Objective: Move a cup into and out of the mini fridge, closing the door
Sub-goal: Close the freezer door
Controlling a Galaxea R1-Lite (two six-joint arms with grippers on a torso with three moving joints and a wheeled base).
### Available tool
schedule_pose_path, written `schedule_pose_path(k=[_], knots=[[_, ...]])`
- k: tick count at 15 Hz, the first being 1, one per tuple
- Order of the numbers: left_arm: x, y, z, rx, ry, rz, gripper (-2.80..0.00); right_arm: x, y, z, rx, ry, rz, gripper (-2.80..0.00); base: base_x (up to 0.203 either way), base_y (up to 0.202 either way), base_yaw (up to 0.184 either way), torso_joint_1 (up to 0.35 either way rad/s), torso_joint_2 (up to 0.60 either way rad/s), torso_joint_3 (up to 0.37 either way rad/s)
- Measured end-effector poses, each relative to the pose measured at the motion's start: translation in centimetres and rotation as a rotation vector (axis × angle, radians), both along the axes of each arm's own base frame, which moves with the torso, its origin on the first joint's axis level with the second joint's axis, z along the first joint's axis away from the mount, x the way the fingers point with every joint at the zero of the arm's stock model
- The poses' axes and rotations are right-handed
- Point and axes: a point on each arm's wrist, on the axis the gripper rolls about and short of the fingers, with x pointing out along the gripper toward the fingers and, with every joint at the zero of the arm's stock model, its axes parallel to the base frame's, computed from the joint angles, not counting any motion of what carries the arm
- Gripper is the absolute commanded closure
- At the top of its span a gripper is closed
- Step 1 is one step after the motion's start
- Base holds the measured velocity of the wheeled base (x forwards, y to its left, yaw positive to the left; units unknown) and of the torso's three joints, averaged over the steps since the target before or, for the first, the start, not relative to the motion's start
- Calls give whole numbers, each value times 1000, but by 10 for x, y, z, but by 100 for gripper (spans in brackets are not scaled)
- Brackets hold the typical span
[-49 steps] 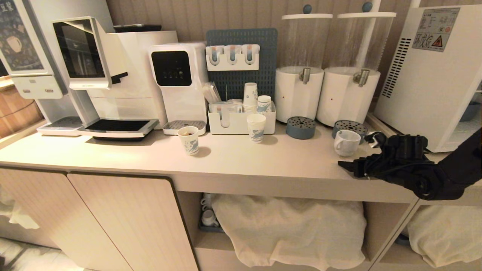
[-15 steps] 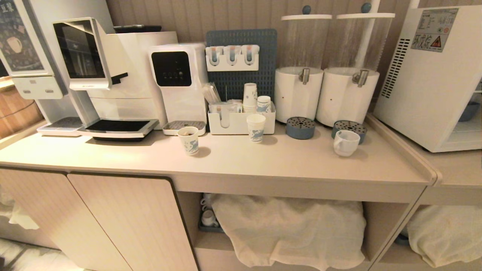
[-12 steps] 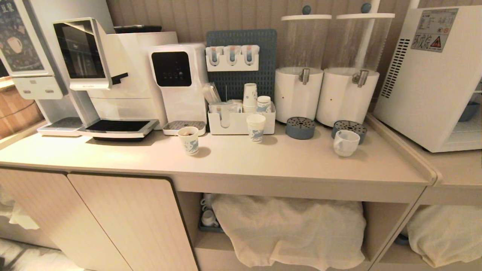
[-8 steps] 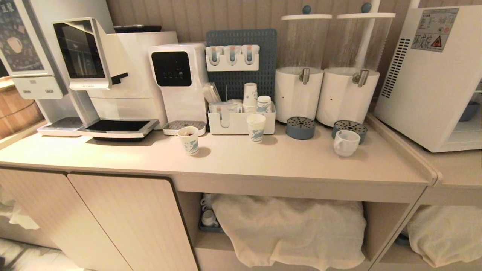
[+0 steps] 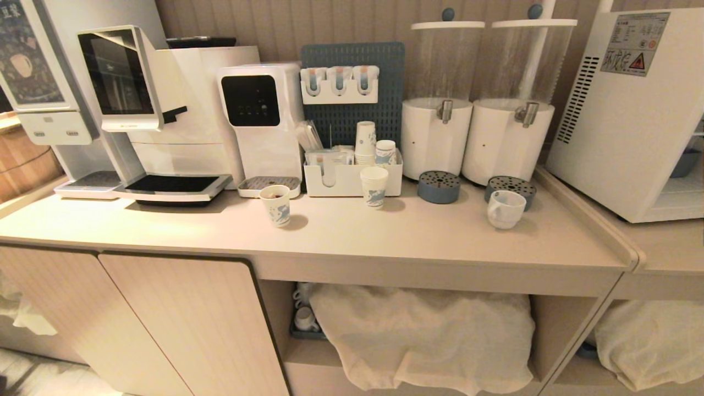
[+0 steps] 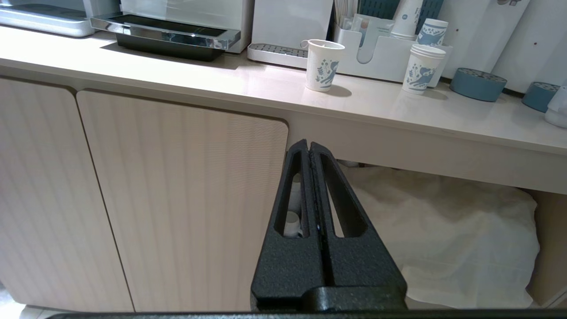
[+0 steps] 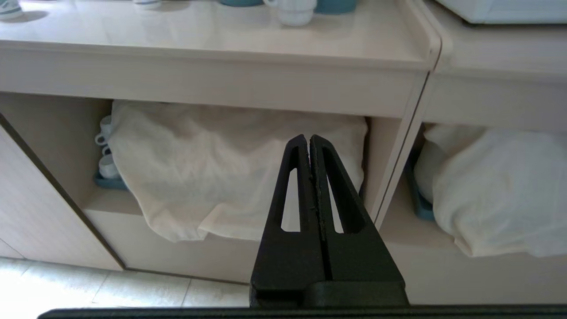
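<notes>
In the head view, the small white ceramic mug with a loop handle point(image 5: 505, 209) stands right of centre on the long beige countertop point(image 5: 352, 236), just before a round blue perforated drip tray point(image 5: 511, 186). Behind it rise two white cylindrical drink dispensers point(image 5: 470, 137). The white boxy mini fridge point(image 5: 627, 110) fills the upper right.

Café drinks counter, coffee machine point(image 5: 165, 110), dispensers point(image 5: 473, 137)
</notes>
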Motion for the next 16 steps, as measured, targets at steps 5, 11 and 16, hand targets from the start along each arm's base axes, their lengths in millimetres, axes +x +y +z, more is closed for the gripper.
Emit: schedule_pose_path(k=[5,11,16], knots=[[0,0,0,0,0,0,0,0,0,-1,45,14,-7,0,0,0,0,0,0,0],[0,0,0,0,0,0,0,0,0,-1,51,13,-8,0,-45,0,0,1,1,-1],[0,0,0,0,0,0,0,0,0,-1,52,12,-8,0,-50,0,-1,1,-2,2]])
